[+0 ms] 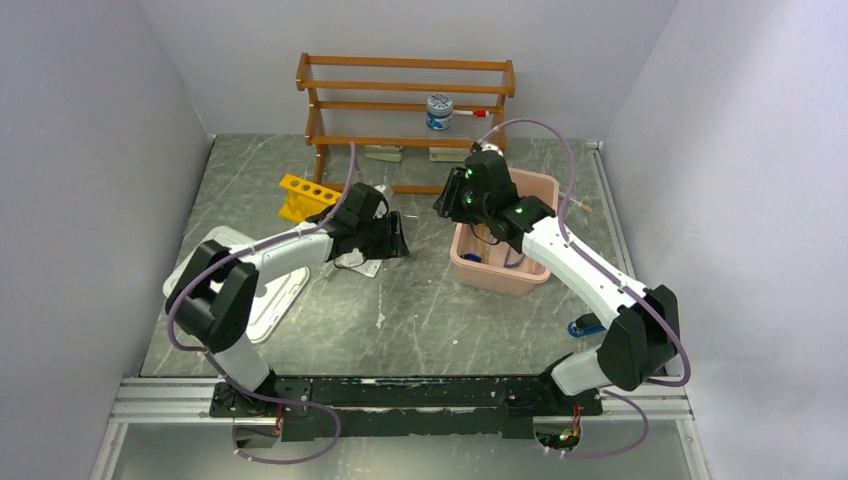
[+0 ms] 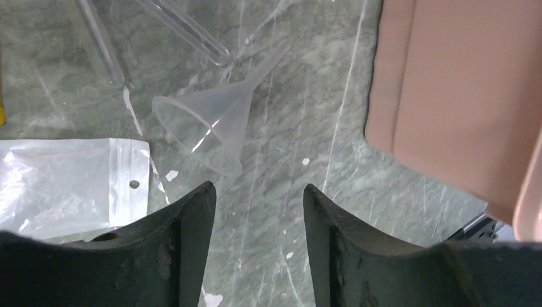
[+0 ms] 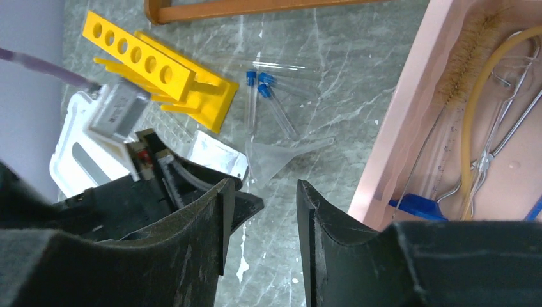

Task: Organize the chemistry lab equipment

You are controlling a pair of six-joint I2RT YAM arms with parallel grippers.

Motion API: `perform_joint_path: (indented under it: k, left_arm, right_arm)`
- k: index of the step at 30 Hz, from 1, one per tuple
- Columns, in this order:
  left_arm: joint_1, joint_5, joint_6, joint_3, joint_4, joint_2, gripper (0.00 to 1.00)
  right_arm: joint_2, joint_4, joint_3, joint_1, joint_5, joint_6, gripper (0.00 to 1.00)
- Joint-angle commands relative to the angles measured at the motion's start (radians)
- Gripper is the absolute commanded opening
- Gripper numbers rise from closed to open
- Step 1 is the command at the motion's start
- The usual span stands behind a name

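Observation:
The yellow test-tube rack [image 1: 305, 195] lies on its side at the back left and also shows in the right wrist view [image 3: 160, 73]. Three clear blue-capped tubes [image 3: 265, 89] lie beside it. A clear plastic funnel [image 2: 214, 125] lies on the table just ahead of my left gripper [image 2: 259, 192], which is open and empty. My right gripper [image 3: 261, 185] is open and empty, above the table left of the pink bin [image 1: 530, 283]. The bin holds the tan hose [image 3: 479, 109], metal tongs [image 3: 511, 134], a bristle brush [image 3: 466, 70] and a blue clamp [image 3: 415, 208].
A clear zip bag [image 2: 64, 185] lies left of the funnel. A white tray [image 1: 280, 300] sits at the left. A wooden shelf [image 1: 405, 62] at the back holds a white-lidded jar [image 1: 439, 112]. A blue object [image 1: 585, 325] lies by the right arm.

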Motion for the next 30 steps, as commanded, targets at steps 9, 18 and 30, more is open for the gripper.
perform_joint_path:
  k: [9,18,30]
  left_arm:
    - [0.005,-0.051,-0.025,-0.004,0.190,0.123,0.35]
    - [0.003,-0.062,0.061,0.003,0.193,0.047,0.05]
    - [0.003,-0.040,0.069,-0.003,0.337,-0.220,0.05]
  right_arm:
    - [-0.077,0.051,-0.040,0.002,0.058,-0.018,0.43]
    - [-0.085,0.102,-0.053,-0.003,0.026,-0.077,0.44]
    - [-0.192,0.354,-0.171,-0.213,-0.330,0.121,0.69]
